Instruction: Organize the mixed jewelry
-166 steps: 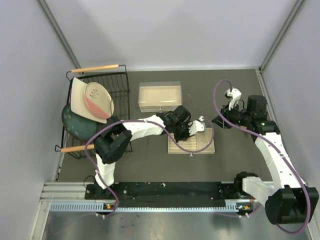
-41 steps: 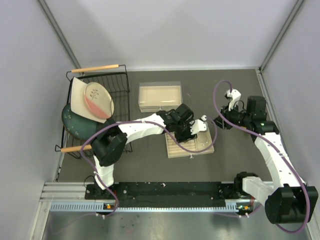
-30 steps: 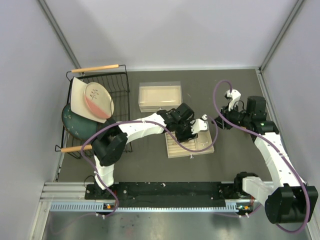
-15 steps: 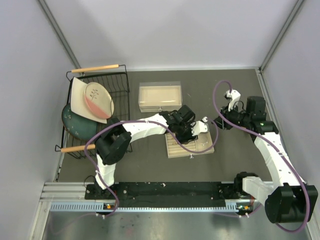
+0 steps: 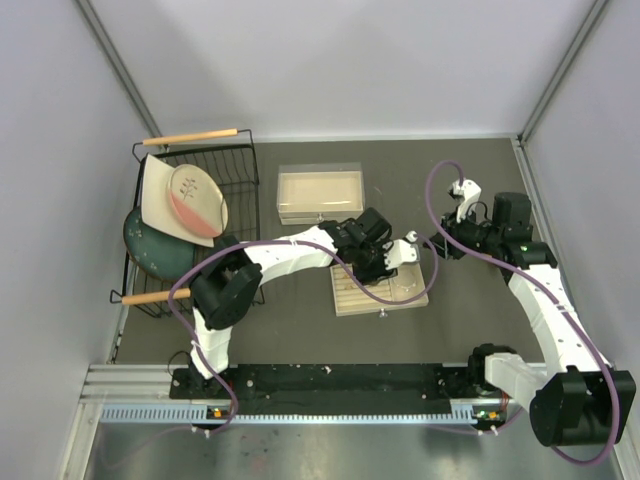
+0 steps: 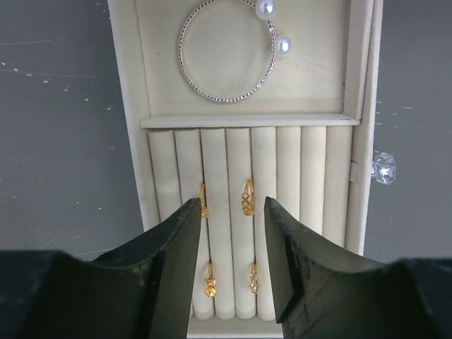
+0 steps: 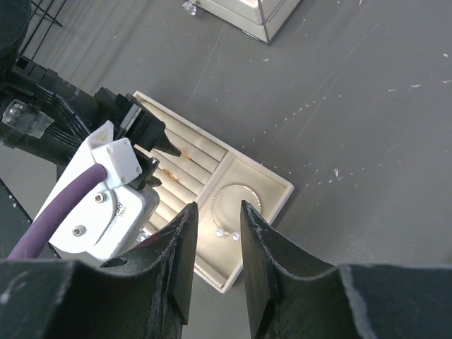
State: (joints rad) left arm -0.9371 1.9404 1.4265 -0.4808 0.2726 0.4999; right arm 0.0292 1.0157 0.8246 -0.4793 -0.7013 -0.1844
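A beige slotted tray (image 6: 127,106) lies under my left gripper (image 6: 230,205). Several small gold rings (image 6: 247,198) sit in its roll slots. A thin silver bracelet hoop (image 6: 222,99) with two pearl ends lies in the tray's flat compartment. My left gripper is open and empty, with its fingertips just above the ring slots. My right gripper (image 7: 217,208) is open and empty, high above the tray's (image 7: 279,185) right end, where the bracelet (image 7: 237,186) shows. In the top view the left gripper (image 5: 380,266) is over the tray (image 5: 405,295) and the right gripper (image 5: 438,245) is beside its far right corner.
A clear lidded box (image 5: 320,192) stands behind the tray. A black wire dish rack (image 5: 240,165) holding plates is at the left. A small crystal knob (image 6: 383,168) sticks out of the tray's side. The left arm's white wrist housing (image 7: 106,191) is close under my right gripper.
The left gripper has shifted slightly over the tray, and the tray has turned a little since the earliest frame. The right arm has barely moved.
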